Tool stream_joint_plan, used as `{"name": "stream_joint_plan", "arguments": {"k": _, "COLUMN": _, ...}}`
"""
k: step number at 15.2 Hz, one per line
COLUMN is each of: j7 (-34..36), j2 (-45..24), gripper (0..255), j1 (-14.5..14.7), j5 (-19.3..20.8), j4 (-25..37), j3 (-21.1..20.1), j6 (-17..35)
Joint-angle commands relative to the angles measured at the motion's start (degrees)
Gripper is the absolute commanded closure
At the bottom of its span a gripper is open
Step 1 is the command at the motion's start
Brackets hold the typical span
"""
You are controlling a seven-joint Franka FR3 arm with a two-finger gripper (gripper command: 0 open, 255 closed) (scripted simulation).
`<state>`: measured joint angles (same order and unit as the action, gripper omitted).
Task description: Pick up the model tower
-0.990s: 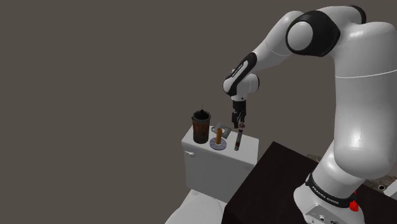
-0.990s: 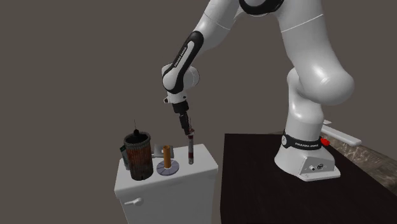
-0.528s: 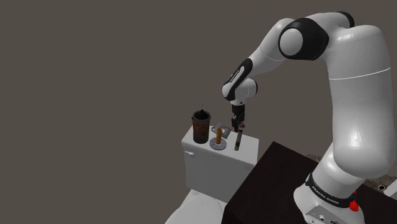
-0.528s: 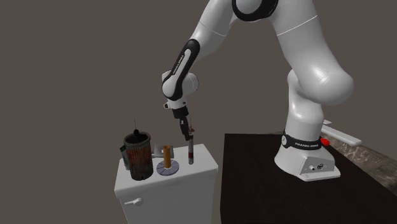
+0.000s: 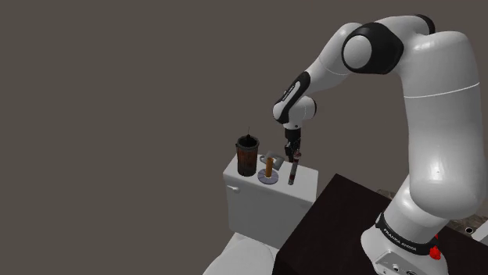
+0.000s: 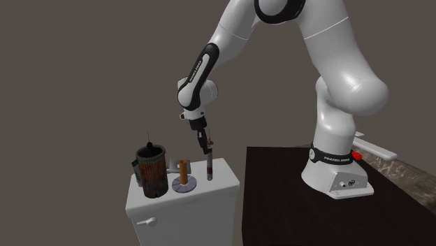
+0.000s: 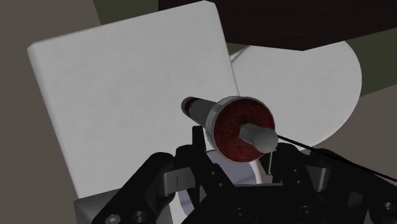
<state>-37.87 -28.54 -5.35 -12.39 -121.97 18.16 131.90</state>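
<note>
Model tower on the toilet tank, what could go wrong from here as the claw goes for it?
1. The model tower is slim and tall, and the claw is at its very top; an off-centre grip could tip it rather than lift it.
2. It stands fairly near an edge of the white toilet tank; if knocked over, it might roll off.
3. The brown cylinder on a disc stands just beside it and could be struck by a swinging tower.

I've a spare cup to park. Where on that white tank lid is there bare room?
Bare: the lid between the tower and the dark stand. Crowded: the pot, the disc and the tower sit close together at the other end.
</note>
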Motion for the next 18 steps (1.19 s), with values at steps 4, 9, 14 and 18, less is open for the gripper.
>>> {"name": "stream_joint_plan", "arguments": {"k": 4, "j7": 0.61, "j2": 2.11, "gripper": 255, "j1": 0.52, "j5": 0.82, "j4": -0.64, "j3": 0.53, "j6": -1.41}}
{"name": "stream_joint_plan", "arguments": {"k": 9, "j7": 1.57, "j2": 5.43, "gripper": 255, "j1": 1.16, "j5": 2.30, "j4": -0.89, "j3": 1.43, "j6": -4.30}}
{"name": "stream_joint_plan", "arguments": {"k": 14, "j7": 2.53, "j2": 8.60, "gripper": 255, "j1": 1.70, "j5": 3.75, "j4": -0.82, "j3": 2.18, "j6": -7.33}}
{"name": "stream_joint_plan", "arguments": {"k": 18, "j7": 2.94, "j2": 9.91, "gripper": 255, "j1": 1.90, "j5": 4.36, "j4": -0.70, "j3": 2.46, "j6": -8.67}}
